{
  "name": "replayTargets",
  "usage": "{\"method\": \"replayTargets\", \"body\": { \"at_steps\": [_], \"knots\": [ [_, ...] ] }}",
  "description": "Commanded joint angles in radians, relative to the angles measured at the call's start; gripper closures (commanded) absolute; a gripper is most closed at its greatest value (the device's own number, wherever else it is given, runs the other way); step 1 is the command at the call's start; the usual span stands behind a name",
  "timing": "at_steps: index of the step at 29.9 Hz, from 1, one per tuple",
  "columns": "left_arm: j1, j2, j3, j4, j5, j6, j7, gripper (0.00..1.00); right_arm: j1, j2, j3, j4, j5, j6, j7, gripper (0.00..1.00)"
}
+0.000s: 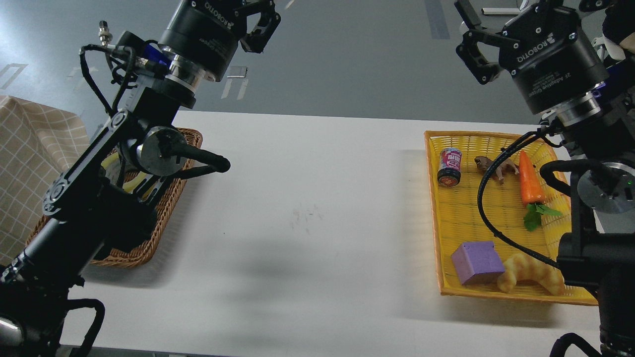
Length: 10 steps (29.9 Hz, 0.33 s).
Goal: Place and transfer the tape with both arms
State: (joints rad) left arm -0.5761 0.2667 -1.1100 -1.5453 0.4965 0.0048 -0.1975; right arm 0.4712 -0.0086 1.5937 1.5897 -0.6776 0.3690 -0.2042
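Tape shows only as a yellow sliver in the wicker basket at nine o'clock, mostly hidden behind my left arm. My left gripper is cut off at eleven o'clock, but it is open. My right gripper at one o'clock is spread and empty.

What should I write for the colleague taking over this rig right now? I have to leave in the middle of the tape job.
Left hand: raised over the table's far edge, holding nothing visible; its tips run out of view, but it is open.
Right hand: raised, open, empty.
Tape: not clearly in view. A yellow shape in the brown basket, mostly hidden by the left arm, may be it.
Done: no sign of a pickup or handover.
Left: the whole job.
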Motion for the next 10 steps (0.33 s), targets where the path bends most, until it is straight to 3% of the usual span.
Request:
{"method": "replayTargets", "body": {
  "at_steps": [1, 10],
  "knots": [
    [0.048, 0.0, -0.025, -0.001, 0.007, -0.069, 0.007, 0.01, 0.003, 0.009, -0.026, 0.001, -0.007, -0.013, 0.0, 0.01],
    [0.102, 0.02, -0.085, -0.001, 0.011, -0.092, 0.007, 0.01, -0.006, 0.009, -0.07, 0.004, -0.025, -0.019, 0.009, 0.01]
  ]
}}
